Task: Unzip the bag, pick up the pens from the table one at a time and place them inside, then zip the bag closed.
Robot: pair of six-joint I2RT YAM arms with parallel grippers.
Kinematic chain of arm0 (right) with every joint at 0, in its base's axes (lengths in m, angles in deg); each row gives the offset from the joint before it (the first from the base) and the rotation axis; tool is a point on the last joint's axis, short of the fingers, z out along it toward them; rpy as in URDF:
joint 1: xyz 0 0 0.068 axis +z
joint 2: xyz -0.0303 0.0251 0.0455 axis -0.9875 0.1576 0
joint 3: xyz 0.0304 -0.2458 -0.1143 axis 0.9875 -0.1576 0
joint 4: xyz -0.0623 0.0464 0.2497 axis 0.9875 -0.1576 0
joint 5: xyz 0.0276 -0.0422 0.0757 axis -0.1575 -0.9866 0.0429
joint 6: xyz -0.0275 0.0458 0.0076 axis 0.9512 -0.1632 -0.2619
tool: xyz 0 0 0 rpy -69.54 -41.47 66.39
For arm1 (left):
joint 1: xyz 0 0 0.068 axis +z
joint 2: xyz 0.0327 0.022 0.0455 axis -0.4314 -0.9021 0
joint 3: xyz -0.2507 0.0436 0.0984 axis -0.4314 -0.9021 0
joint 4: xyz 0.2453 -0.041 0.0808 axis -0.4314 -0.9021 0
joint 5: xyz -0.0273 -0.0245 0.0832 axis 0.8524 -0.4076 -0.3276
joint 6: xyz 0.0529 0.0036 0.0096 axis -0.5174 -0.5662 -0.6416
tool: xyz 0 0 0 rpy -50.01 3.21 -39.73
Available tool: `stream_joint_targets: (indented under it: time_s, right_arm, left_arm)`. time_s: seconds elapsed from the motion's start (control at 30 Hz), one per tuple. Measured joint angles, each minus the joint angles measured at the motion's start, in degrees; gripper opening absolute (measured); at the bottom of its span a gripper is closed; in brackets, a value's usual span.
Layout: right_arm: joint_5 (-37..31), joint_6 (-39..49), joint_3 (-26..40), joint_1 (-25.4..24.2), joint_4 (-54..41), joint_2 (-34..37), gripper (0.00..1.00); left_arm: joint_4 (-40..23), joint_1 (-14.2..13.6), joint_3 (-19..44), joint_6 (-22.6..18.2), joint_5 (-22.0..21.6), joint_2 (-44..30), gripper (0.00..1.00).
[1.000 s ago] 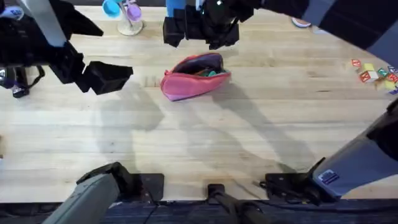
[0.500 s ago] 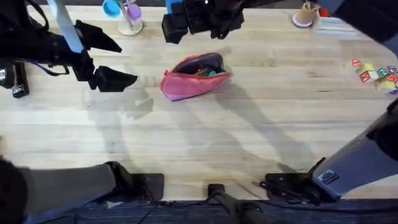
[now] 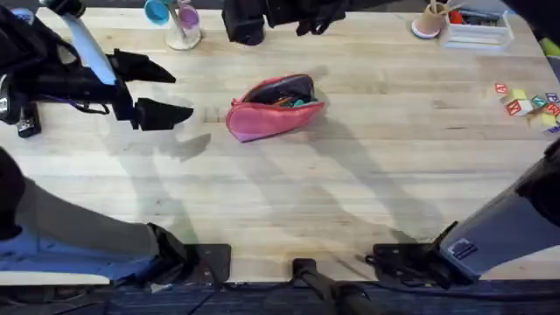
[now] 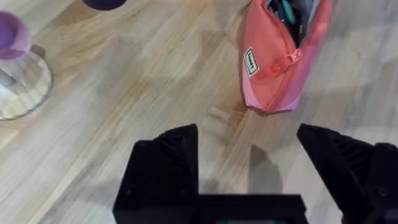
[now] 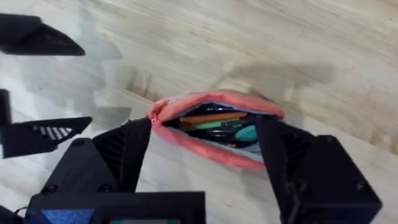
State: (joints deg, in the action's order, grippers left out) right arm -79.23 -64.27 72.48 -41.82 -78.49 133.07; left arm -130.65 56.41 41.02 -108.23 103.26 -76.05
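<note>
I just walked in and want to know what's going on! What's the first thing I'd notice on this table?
The pink-red bag in the middle of the table jumps out first: it is unzipped, with pens poking up inside. The left gripper hangs open just to its left, and the right gripper is open above it. Colourful blocks sit at the far right edge.

my right gripper point(image 3: 280, 16) cut off by the overhead's top edge, pens point(image 5: 217, 127) half buried inside bag point(image 3: 273, 107)
</note>
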Motion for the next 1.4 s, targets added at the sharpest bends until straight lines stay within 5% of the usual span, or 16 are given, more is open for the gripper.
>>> stream_joint_targets:
  time_s: [0.63,1.4]
  right_arm:
    - [6.9,10.6,0.4,1.4,0.6,0.1,0.996]
    - [8.4,11.7,0.6,3.7,2.0,4.4,0.997]
  left_arm:
    - [0.9,0.0,-0.1,-0.4,1.2,-1.0,0.993]
    - [0.9,0.0,-0.1,-0.6,1.2,-1.0,0.993]
